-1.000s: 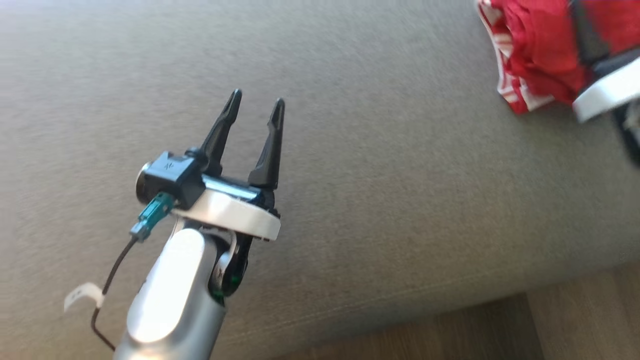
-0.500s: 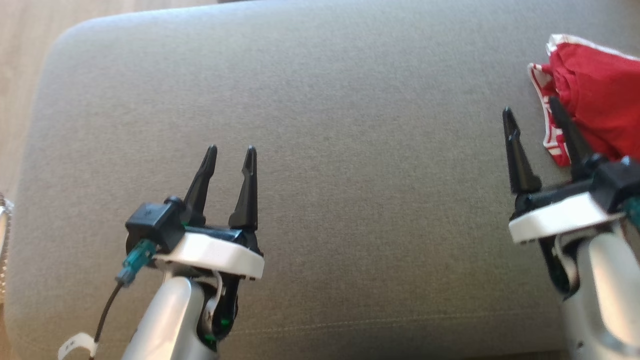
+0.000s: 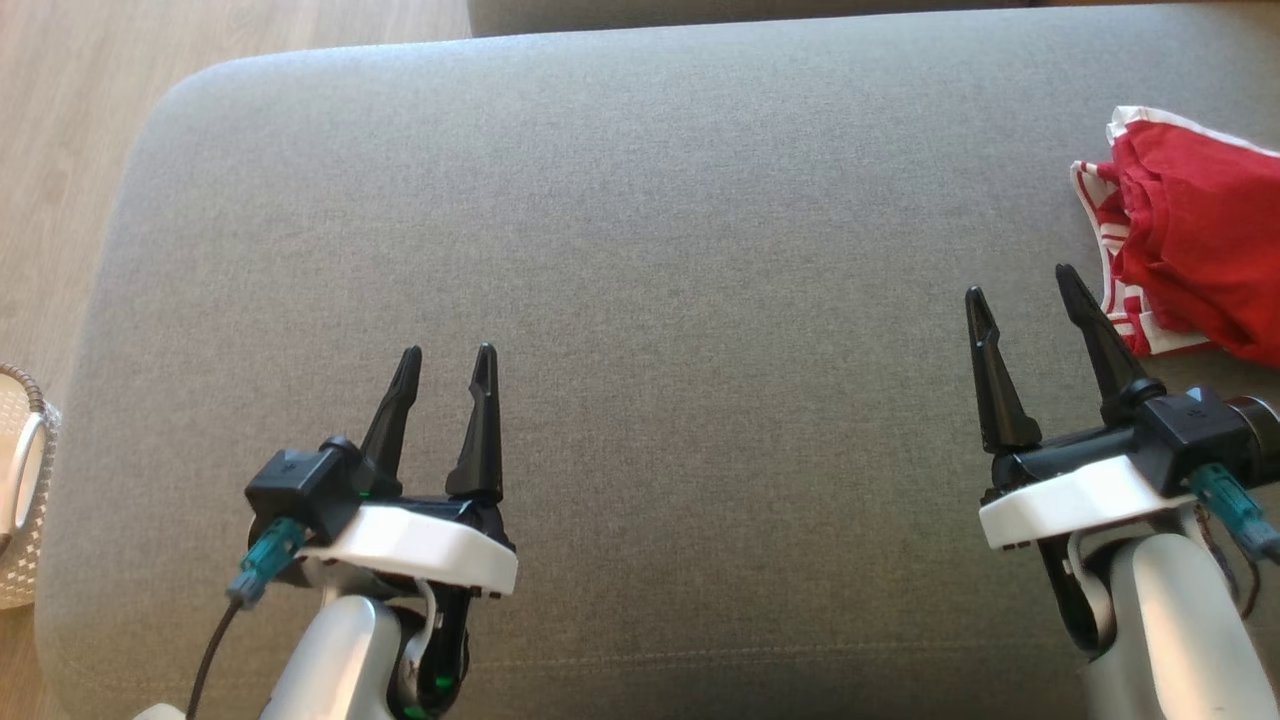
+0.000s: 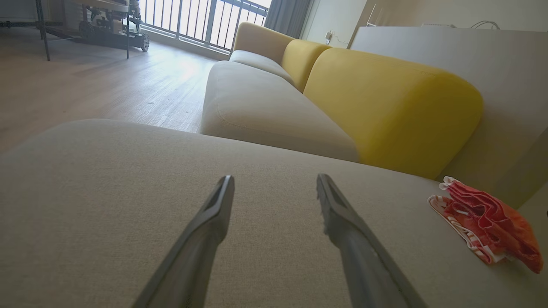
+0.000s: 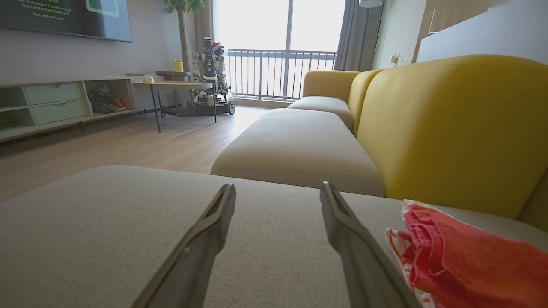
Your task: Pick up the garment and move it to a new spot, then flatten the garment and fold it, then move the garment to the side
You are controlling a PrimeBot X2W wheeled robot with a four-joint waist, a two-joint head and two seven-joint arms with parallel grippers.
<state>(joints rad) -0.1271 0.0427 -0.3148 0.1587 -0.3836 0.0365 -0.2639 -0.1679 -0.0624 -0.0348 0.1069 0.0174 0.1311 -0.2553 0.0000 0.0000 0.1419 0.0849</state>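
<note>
Far right, garment [image 3: 1200,240], striped edge facing left

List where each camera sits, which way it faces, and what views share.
Head view: on the head, looking down at the grey cushion; left gripper and right gripper open; red garment right.
Left wrist view: on the left wrist, along its fingers toward the yellow sofa.
Right wrist view: on the right wrist, along its fingers toward the balcony window.
Shared: all show the red garment.
</note>
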